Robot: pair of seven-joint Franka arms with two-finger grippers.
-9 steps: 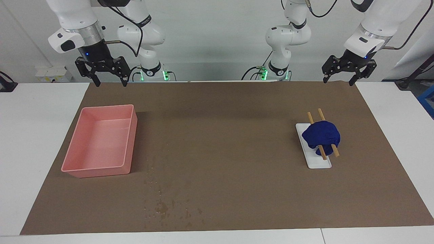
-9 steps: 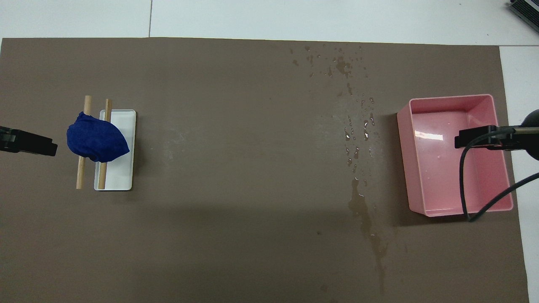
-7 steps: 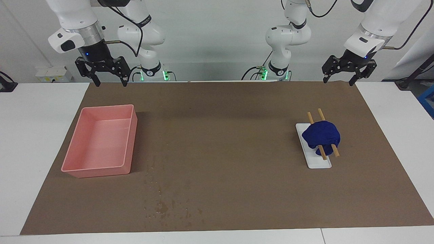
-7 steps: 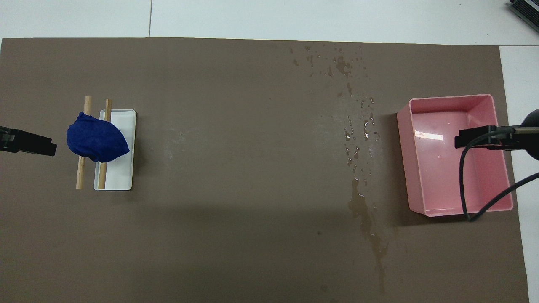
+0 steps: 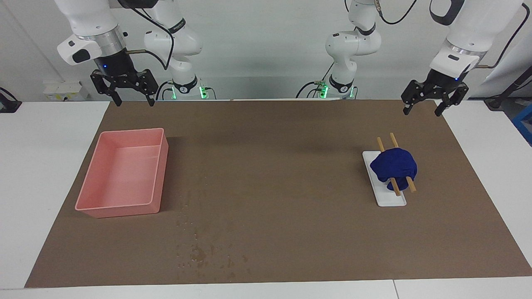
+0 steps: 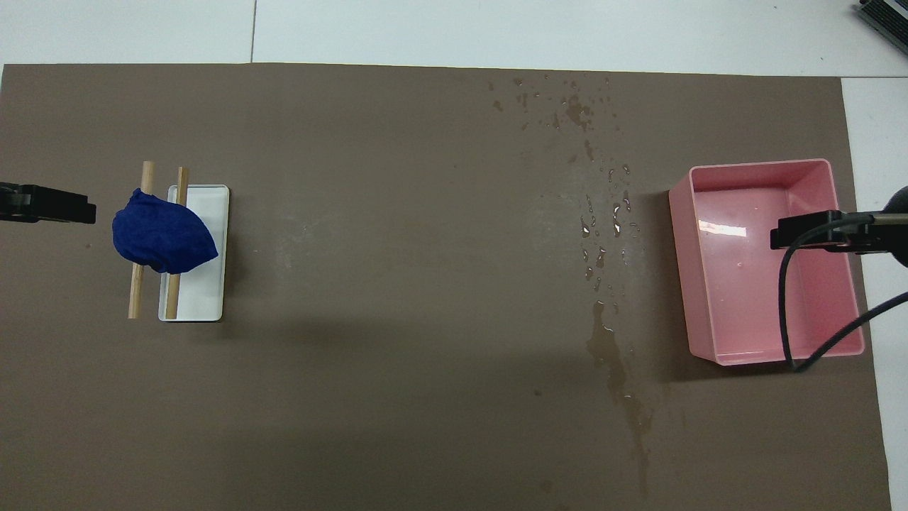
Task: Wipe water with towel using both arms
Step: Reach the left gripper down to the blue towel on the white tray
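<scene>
Brown mat (image 5: 282, 174), water-spattered (image 6: 603, 227), white-walled room.

Pink bin (image 5: 120, 174), white tray (image 5: 384, 195) bearing two sticks (image 5: 395, 189), brown mat (image 5: 270, 174).

A robotics lab — four white arms (image 5: 353, 41) bolted at a mat-covered table (image 5: 50, 166).
</scene>
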